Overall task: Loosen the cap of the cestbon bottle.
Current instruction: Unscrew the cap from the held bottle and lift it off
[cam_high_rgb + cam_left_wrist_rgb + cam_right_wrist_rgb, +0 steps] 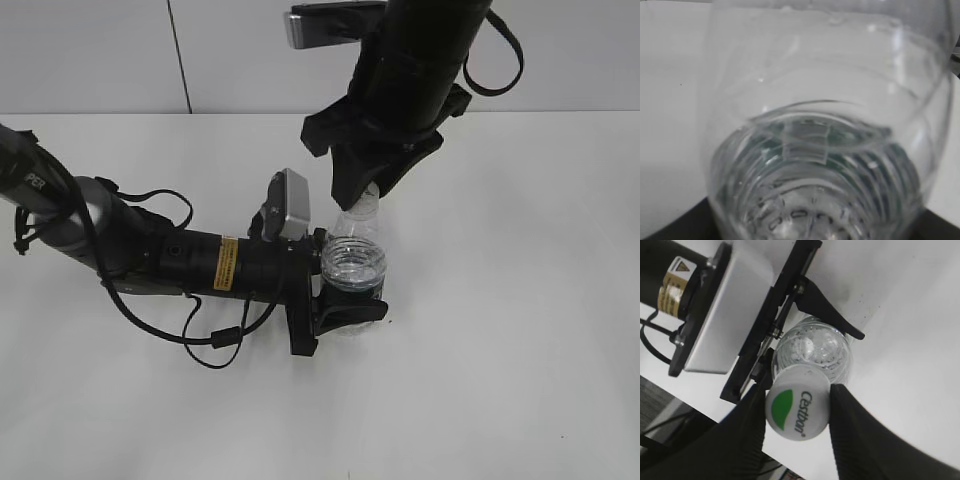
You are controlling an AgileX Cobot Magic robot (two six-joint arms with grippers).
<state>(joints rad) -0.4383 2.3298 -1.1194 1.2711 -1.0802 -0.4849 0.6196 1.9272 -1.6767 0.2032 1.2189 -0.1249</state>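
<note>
The jaws of the right gripper (797, 412) stand one on each side of the cap (797, 409), their ribbed black fingers (852, 432) touching its rim at 3 and 9 o'clock in the right wrist view, so the cap is pinched between them. The cap is white, with a green patch and the word "Cestbon" on top. Just beyond it, the clear ribbed shoulder of the cestbon bottle (812, 352) shows, with water inside. In the exterior view the bottle (353, 265) stands near the middle of the white desk (520, 330), tilted a little toward 1 o'clock. The jaws of the left gripper (345, 295) reach in from 9 o'clock and clamp the bottle's body low down, over the dark green label band; one black finger (355, 312) wraps the near side. The left wrist view is filled by the bottle's clear wall (825, 150), with the jaws showing only as dark blurs in the bottom corners. A silver camera block (295, 205) sits on the left arm, at 10 o'clock of the bottle. The right arm comes down from 12 o'clock onto the bottle's top. Black cables (200, 335) loop on the desk beneath the left arm.
</note>
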